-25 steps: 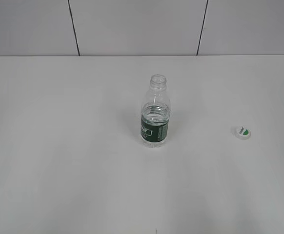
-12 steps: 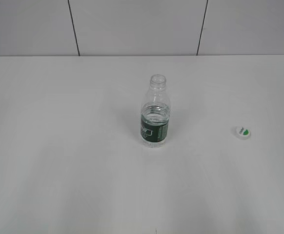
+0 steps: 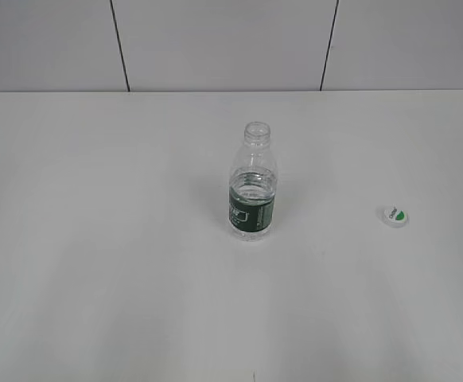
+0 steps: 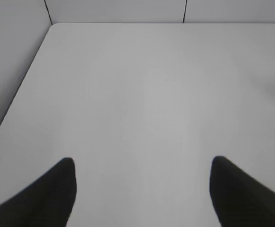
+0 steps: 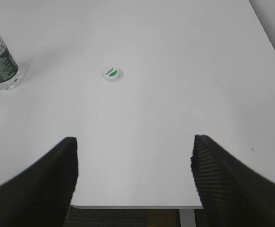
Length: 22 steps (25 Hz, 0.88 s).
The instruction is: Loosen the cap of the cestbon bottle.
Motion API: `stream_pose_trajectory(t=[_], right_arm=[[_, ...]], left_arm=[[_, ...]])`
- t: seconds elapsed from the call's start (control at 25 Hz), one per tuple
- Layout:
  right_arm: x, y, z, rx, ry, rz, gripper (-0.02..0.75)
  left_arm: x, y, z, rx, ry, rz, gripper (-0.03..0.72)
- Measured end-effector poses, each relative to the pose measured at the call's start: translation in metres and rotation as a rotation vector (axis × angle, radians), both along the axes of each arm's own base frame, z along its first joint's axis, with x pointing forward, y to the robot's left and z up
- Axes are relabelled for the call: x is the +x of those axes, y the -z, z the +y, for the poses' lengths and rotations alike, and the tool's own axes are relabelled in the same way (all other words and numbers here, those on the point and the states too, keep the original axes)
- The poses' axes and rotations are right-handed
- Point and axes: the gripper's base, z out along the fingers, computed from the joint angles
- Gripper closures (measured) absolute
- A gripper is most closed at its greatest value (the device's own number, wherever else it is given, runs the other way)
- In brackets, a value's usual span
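The cap (image 3: 395,215) lies off the bottle (image 3: 253,187), flat on the white table (image 3: 96,239), green mark up, well to the bottle's right. The bottle stands upright near the table's middle, its neck open and water inside. In my right wrist view the cap (image 5: 112,74) sits ahead of the right gripper (image 5: 133,175), well apart from its wide-spread fingers. My left gripper (image 4: 142,189) is likewise spread over bare table, holding nothing.
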Motion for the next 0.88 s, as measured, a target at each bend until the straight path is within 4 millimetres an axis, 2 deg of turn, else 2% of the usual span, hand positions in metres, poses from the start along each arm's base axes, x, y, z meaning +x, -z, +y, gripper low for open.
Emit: stream_pose_trajectory(t=[0.88], right_arm=[[0.0,0.0,0.0,0.001,0.001,0.0,0.169]], left_arm=[[0.0,0.0,0.0,0.0,-0.001,0.0,0.158]])
